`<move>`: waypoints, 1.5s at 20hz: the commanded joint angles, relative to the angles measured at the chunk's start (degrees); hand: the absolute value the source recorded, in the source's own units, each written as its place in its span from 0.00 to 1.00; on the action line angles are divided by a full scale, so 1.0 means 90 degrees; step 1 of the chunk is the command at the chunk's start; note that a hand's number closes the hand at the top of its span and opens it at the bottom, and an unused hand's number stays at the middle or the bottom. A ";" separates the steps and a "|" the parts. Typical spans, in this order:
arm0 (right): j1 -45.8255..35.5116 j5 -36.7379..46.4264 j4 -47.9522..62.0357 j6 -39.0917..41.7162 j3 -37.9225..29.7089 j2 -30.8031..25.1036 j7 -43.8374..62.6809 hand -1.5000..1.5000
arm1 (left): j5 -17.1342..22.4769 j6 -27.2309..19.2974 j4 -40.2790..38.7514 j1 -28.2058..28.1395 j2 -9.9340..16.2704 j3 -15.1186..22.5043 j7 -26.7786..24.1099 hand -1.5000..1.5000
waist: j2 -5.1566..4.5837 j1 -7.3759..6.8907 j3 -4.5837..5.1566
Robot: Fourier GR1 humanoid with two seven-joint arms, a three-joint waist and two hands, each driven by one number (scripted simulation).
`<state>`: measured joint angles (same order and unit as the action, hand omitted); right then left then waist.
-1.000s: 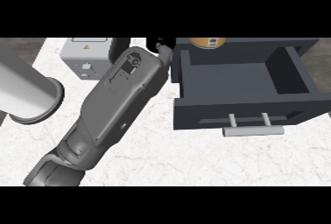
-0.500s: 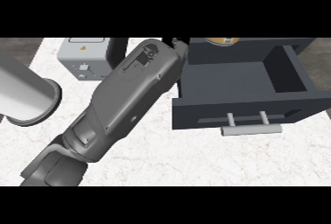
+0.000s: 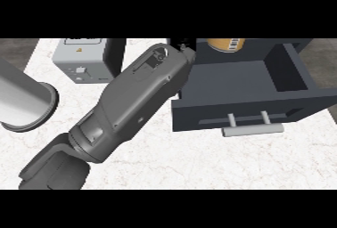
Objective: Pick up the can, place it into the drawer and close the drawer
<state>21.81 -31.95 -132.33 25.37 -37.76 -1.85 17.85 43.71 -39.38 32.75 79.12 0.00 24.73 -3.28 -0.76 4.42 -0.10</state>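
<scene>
Looking down on the marble counter (image 3: pixel 197 160): a grey box (image 3: pixel 82 60) sits at the back left, a large metal cylinder (image 3: pixel 23 104) lies at the left edge. 1 grey forearm (image 3: pixel 132 107) slants across the middle toward the open dark drawer (image 3: pixel 244 84), its black hand (image 3: pixel 183 43) barely peeking at the top edge, fingers impossible to read. The can (image 3: pixel 226 43) shows orange at the drawer's far end.

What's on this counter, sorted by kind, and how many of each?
Orange can: 1
Open dark drawer: 1
Grey box: 1
Grey cylinder: 1
Robot forearm: 1
Total: 5
</scene>
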 commanded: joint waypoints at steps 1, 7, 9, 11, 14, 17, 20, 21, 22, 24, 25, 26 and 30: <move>-0.0346 -0.0227 0.0588 0.0032 -0.0271 -0.0389 -0.0108 0.00 | 0.0321 0.0024 -0.0388 0.0120 0.0000 0.0215 -0.0183 1.00 | -0.0031 0.0038 -0.0005; -0.0293 -0.0041 0.0233 -0.0007 -0.0086 -0.0265 0.0075 0.00 | 0.0569 -0.0406 -0.0546 -0.0015 0.0000 0.0887 -0.0365 0.00 | -0.0039 0.0143 -0.0004; -0.0388 0.0134 0.0249 -0.0016 0.0048 -0.0114 -0.0022 0.00 | 0.0732 -0.0295 -0.0772 0.0251 0.0000 0.0737 -0.0286 0.00 | -0.0060 0.0138 -0.0005; 0.0001 -0.0146 -0.0073 0.0071 -0.0106 -0.0072 0.0101 0.00 | 0.0817 -0.0400 -0.0724 -0.0014 0.0000 0.0820 -0.0517 0.00 | -0.0028 0.0145 0.0000; -0.0232 0.0222 -0.0008 0.0016 0.0025 0.0053 -0.0064 0.00 | 0.0948 -0.0497 -0.0772 0.0023 0.0000 0.1030 -0.0516 0.00 | -0.0042 0.0101 -0.0002; -0.0265 0.0116 0.0010 -0.0051 0.0116 -0.0019 0.0187 0.00 | 0.1153 -0.0638 -0.0807 0.0126 0.0000 0.1025 -0.0612 0.00 | -0.0055 0.0137 -0.0001; -0.0415 0.0178 0.0073 -0.0108 0.0050 -0.0071 0.0110 0.00 | 0.1267 -0.0592 -0.0895 0.0139 0.0000 0.1057 -0.0783 0.00 | -0.0066 0.0156 -0.0001; -0.0415 0.0093 0.0069 -0.0205 -0.0049 -0.0126 0.0200 0.00 | 0.1251 -0.0463 -0.0932 0.0120 0.0000 0.0971 -0.0797 0.00 | -0.0020 -0.0013 0.0003; -0.0486 0.0185 0.0037 -0.0199 0.0041 -0.0100 0.0179 0.00 | 0.1373 -0.0638 -0.0640 0.0050 0.0000 0.1232 -0.0746 0.00 | -0.0033 0.0084 0.0000; -0.0380 0.0260 -0.0101 0.0041 -0.0056 -0.0159 -0.0026 0.00 | 0.1456 -0.0525 -0.0849 0.0229 0.0000 0.1067 -0.0816 0.00 | -0.0040 0.0114 -0.0001; -0.0659 0.0593 -0.0186 -0.0099 -0.0095 -0.0240 -0.0161 0.00 | 0.1465 -0.0593 -0.0684 0.0082 0.0000 0.1149 -0.0919 0.00 | -0.0028 0.0018 0.0002; -0.0662 0.0740 -0.0277 0.0152 -0.0266 -0.0443 -0.0462 0.00 | 0.1500 -0.0714 -0.0726 0.0056 0.0000 0.1081 -0.1086 0.00 | -0.0050 0.0124 -0.0001; -0.0611 0.1509 -0.0688 0.0570 -0.0094 -0.0492 -0.0934 0.00 | 0.1604 -0.0525 -0.0733 0.0269 0.0000 0.0928 -0.1165 0.00 | -0.0031 0.0004 0.0002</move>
<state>16.07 -24.29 -134.10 27.74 -38.78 -5.71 12.68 57.23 -44.44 26.51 80.40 0.00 34.17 -12.24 -1.13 4.90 -0.09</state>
